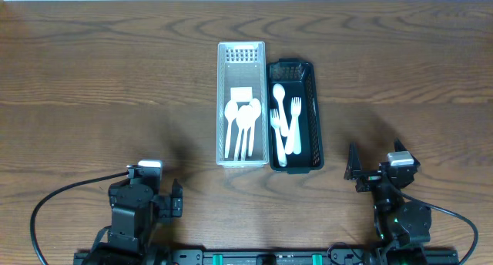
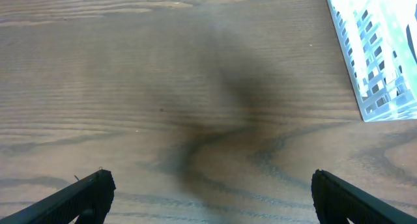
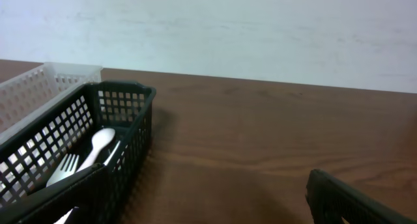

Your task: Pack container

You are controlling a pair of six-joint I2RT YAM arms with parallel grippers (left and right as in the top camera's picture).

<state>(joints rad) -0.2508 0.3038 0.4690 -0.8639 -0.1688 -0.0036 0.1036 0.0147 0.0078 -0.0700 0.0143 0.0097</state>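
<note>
Side by side on the table [image 1: 92, 80]: white basket [image 1: 221, 103] of spoons [image 1: 245, 120], black basket [image 1: 316, 111] with forks [image 1: 295, 105]. Parked nearby, left claw [image 2: 210, 195] and right claw [image 3: 202, 198] gaping, empty. Risk of clipping a wall on a low reach, shoving baskets askew

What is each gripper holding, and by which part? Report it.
Nothing is held: the left gripper and right gripper are both open and empty.

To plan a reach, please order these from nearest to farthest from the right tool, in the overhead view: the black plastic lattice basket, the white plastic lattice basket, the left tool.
1. The black plastic lattice basket, just to the left of the right tool.
2. The white plastic lattice basket, beside the black one, on its far side.
3. The left tool, far across at the left.
</note>
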